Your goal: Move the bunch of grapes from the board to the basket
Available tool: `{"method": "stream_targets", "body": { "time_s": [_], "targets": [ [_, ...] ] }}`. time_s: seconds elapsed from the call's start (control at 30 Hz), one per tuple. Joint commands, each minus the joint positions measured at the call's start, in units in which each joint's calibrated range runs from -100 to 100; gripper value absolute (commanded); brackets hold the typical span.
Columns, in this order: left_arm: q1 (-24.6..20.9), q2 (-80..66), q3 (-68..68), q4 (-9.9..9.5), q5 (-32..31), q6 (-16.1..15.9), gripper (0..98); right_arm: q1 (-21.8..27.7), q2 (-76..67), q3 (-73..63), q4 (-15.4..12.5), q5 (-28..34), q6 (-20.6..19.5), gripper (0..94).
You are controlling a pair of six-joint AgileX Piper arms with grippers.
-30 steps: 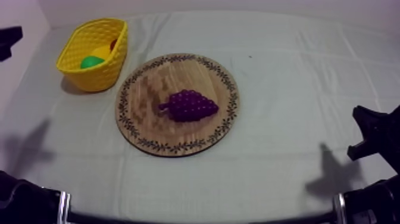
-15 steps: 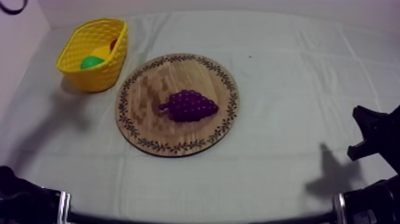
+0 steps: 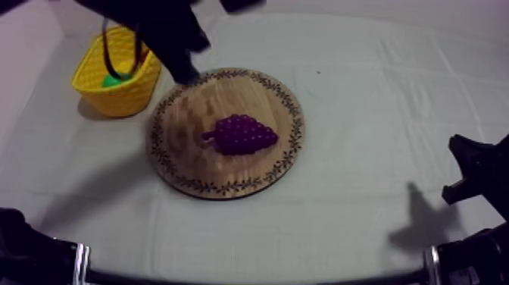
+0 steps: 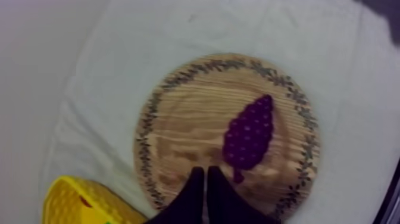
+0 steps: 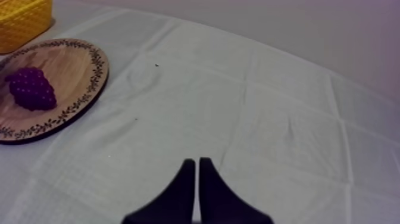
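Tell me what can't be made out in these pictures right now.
Top view: left arm covers part of the yellow basket; contents unclear.
Left wrist view: the edge cuts off most of the basket.
Right wrist view: the edge cuts off basket and wooden board.

No readable text, label, brand, number or sign anywhere; wooden board (image 3: 254,95) rim: leaf ornament only, no letters.

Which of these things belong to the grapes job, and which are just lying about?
Job: grapes on the board; basket; left pincer, shut, near the board's rim.
Lying about: green fruit in the basket; cloth; right pincer, shut, over bare cloth.
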Motion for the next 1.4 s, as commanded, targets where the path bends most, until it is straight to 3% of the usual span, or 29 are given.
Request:
{"method": "stream_targets", "body": {
  "time_s": [0.0, 0.07, 0.27, 0.33, 0.4, 0.67, 0.9, 1.13, 1.37],
  "targets": [
    [1.0, 2.1, 1.1, -0.08, 0.1, 0.6, 3.1, 0.0, 0.0, 0.0, 0.0, 0.0, 0.0, 0.4],
    [1.3, 3.8, 1.9, -0.03, 0.2, 1.9, 14.8, 0.0, 0.0, 0.0, 0.0, 0.0, 0.0, 0.4],
    [0.8, 7.3, 2.7, 0.82, 0.0, 4.7, 71.1, 0.0, 0.0, 0.0, 0.0, 0.0, 0.0, 0.4],
    [0.5, 8.1, 2.9, 1.25, -0.4, 4.5, 83.4, 0.0, 0.0, 0.0, 0.0, 0.0, 0.0, 0.4],
    [0.4, 8.9, 3.2, 1.52, -1.4, 4.4, 89.5, 0.0, 0.0, 0.0, 0.0, 0.0, 0.0, 0.4],
    [0.3, 13.2, 5.6, 2.72, -7.2, 3.0, 94.8, 0.0, 0.0, 0.0, 0.0, 0.0, 0.0, 0.4],
    [0.2, 19.6, 7.9, 3.27, -14.1, 2.1, 91.8, 0.0, 0.0, 0.0, 0.0, 0.0, 0.0, 0.4],
    [-0.3, 27.1, 3.8, 4.62, -16.6, 1.2, 90.7, 0.0, 0.0, 0.0, 0.0, 0.0, 0.0, 0.4],
    [-0.9, 33.6, -0.1, 4.69, -18.5, 0.6, 85.0, 0.0, 0.0, 0.0, 0.0, 0.0, 0.0, 0.4]
  ]
}}
